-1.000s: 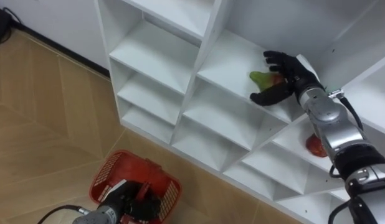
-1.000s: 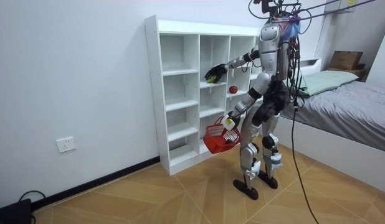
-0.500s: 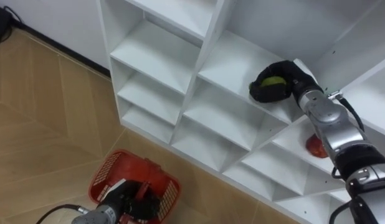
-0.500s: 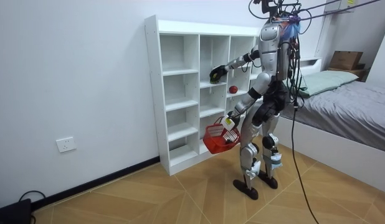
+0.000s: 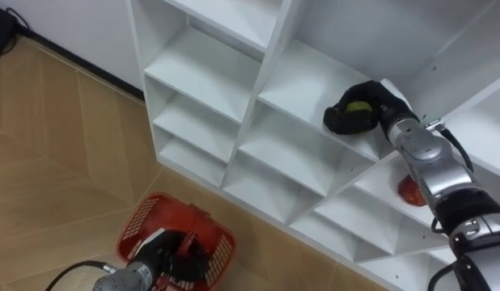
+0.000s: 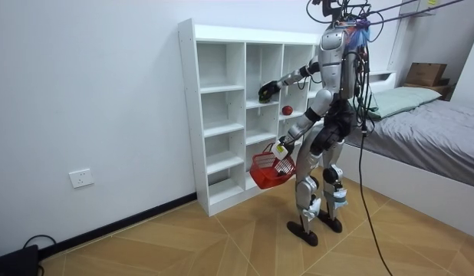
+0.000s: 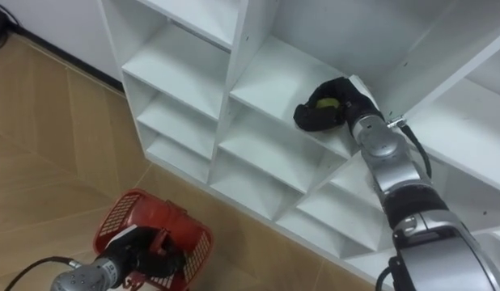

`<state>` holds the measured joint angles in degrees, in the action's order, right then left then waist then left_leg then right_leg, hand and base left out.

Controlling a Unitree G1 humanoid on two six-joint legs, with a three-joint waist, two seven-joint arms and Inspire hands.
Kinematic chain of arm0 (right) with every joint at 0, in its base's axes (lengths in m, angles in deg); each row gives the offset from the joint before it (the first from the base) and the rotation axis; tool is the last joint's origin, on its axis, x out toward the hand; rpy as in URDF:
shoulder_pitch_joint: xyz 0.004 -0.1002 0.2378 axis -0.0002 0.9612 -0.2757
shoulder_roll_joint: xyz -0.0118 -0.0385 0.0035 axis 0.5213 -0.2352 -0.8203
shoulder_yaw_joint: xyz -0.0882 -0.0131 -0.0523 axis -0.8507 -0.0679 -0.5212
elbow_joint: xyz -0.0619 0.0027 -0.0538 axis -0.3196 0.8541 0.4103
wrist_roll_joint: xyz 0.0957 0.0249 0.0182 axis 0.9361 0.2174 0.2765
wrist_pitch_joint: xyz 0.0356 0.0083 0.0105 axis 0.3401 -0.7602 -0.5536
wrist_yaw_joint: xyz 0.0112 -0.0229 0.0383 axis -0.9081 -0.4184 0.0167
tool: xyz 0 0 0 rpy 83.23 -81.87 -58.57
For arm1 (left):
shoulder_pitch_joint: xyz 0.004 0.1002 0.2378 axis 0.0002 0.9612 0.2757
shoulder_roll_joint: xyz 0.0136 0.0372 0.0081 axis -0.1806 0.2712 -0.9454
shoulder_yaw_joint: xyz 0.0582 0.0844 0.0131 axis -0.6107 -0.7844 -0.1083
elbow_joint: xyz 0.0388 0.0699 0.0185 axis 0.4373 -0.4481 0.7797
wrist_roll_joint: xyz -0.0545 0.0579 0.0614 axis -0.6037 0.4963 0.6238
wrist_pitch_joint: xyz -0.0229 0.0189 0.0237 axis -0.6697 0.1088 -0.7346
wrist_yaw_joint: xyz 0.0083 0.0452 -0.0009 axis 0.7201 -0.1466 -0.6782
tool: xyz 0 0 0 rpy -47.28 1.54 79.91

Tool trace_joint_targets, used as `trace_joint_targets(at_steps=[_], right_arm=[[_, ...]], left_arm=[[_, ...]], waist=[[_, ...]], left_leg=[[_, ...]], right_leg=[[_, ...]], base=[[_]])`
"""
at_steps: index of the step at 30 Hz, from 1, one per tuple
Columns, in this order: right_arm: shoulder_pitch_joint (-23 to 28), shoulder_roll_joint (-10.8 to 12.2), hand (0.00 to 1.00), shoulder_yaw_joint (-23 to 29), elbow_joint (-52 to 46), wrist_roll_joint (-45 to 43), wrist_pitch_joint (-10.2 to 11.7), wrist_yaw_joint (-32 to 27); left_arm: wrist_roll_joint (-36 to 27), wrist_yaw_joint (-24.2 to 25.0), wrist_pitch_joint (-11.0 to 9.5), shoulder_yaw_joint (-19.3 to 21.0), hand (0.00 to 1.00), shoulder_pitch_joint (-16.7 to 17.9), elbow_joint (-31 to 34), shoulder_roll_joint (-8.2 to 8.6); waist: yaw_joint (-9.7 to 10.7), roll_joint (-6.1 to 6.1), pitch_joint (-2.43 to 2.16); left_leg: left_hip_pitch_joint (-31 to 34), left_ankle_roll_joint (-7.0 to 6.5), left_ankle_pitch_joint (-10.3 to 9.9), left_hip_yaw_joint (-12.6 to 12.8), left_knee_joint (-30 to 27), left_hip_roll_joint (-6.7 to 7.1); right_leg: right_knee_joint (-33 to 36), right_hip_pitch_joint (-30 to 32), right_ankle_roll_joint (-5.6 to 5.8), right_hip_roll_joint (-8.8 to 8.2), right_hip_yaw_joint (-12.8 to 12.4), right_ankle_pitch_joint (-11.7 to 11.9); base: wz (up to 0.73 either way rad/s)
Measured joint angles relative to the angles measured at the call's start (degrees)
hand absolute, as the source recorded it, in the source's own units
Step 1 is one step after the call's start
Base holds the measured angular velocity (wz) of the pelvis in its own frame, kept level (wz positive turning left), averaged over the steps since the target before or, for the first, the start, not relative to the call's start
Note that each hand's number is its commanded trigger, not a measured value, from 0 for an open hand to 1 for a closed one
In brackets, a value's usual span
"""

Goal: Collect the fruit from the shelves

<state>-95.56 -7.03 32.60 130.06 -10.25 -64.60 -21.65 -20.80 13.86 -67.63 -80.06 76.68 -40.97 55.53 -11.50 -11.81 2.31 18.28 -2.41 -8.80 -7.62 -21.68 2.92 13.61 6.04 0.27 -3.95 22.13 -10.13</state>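
Observation:
My right hand [image 5: 355, 113] [image 7: 324, 108] is inside a middle cubby of the white closet [image 5: 234, 105], its dark fingers curled round a yellow-green fruit [image 5: 359, 107] [image 7: 325, 103] that rests on the shelf. A red fruit [image 5: 410, 191] lies one shelf lower, to the right, partly hidden by my forearm. My left hand [image 5: 173, 257] [image 7: 145, 257] is shut on the handle of the red basket [image 5: 145, 226] [image 7: 120, 222], held low in front of the closet. In the room view I stand facing the closet [image 6: 222, 115], right arm stretched into it, with the basket [image 6: 265, 170] at thigh height.
The other cubbies in sight hold nothing. Wooden floor [image 5: 48, 153] lies to the left of the closet. A bed [image 6: 429, 130] stands behind me at the room view's right. A wall socket [image 6: 81, 178] sits low on the white wall.
My right hand's fingers, spread over the green fruit a second ago, have curled round it. The basket has shifted slightly.

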Motion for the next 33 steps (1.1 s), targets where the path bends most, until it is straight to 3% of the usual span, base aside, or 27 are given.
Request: trace_joint_targets(at_steps=[5,11,16,18,22,24,28,33], right_arm=[[0.65,0.06,1.0,-0.11,-1.98,1.32,-0.83,-0.09],[7.64,0.5,1.0,-0.39,-12.27,-0.36,-0.95,-0.31],[13.86,2.55,1.0,-0.39,-20.8,-1.08,-1.11,-0.03],[16.83,2.95,1.0,-0.63,-23.94,-1.02,-1.26,0.11],[22.0,4.24,1.0,-0.93,-30.48,-1.24,-1.8,1.2],[23.59,5.12,1.0,-1.34,-32.48,-1.31,-1.86,1.79],[27.33,5.5,1.0,-1.27,-35.43,-1.87,-1.83,2.33],[29.49,7.92,1.0,-1.47,-36.3,-3.65,-1.83,3.16]], left_arm=[[-1.36,-0.02,0.0,-0.24,1.0,-0.04,0.0,-0.04],[-2.41,-0.23,-0.03,-0.56,1.0,-0.57,0.0,0.66],[-3.68,-0.43,-0.03,-0.53,1.0,-0.56,-0.03,2.25],[-6.23,-0.61,-0.07,-0.54,1.0,-0.58,-0.12,3.42],[-7.99,-1.58,-0.14,-0.51,1.0,-0.56,-1.19,4.27],[-8.28,-1.77,-0.32,-0.56,1.0,-0.59,-1.44,4.29],[-9.26,-1.84,-0.86,-0.53,1.0,-0.54,-1.68,5.73],[-9.15,-1.91,-1.11,-0.57,1.0,-0.5,-1.62,6.35]], waist=[[0.19,0.06,-0.03],[0.61,0.45,-0.15],[2.0,2.05,-0.44],[2.77,2.99,-0.9],[3.53,3.97,-1.36],[5.23,4.28,-1.42],[5.45,4.92,-1.36],[6.07,6.45,-1.5]], left_leg=[[0.0,0.02,0.01,-0.04,-0.16,-0.01],[-0.65,0.02,0.01,0.75,0.24,-0.12],[-2.02,0.0,0.0,2.31,0.78,-0.47],[-2.54,-0.01,0.0,2.78,1.4,-0.56],[-3.64,-0.01,-0.02,4.16,1.94,-1.14],[-3.75,0.03,-0.02,4.59,1.98,-1.31],[-3.96,0.04,-0.14,5.42,1.94,-1.61],[-3.95,0.1,-0.15,6.6,2.18,-2.21]], right_leg=[[-0.07,0.0,0.01,0.07,-0.14,0.01],[-0.07,-0.16,0.01,0.1,-1.35,0.01],[0.03,-0.67,0.11,0.05,-2.54,0.07],[0.27,-0.74,0.1,0.06,-3.39,0.07],[0.48,-0.92,-0.02,0.21,-4.68,0.16],[0.52,-0.87,-0.13,0.32,-4.85,0.23],[0.43,-0.72,-0.18,0.51,-5.82,0.44],[0.4,0.07,-0.37,1.0,-7.49,0.96]], base=[[0.0],[-0.04],[-0.15],[-0.14],[-0.23],[-0.06],[-0.13],[-0.16]])
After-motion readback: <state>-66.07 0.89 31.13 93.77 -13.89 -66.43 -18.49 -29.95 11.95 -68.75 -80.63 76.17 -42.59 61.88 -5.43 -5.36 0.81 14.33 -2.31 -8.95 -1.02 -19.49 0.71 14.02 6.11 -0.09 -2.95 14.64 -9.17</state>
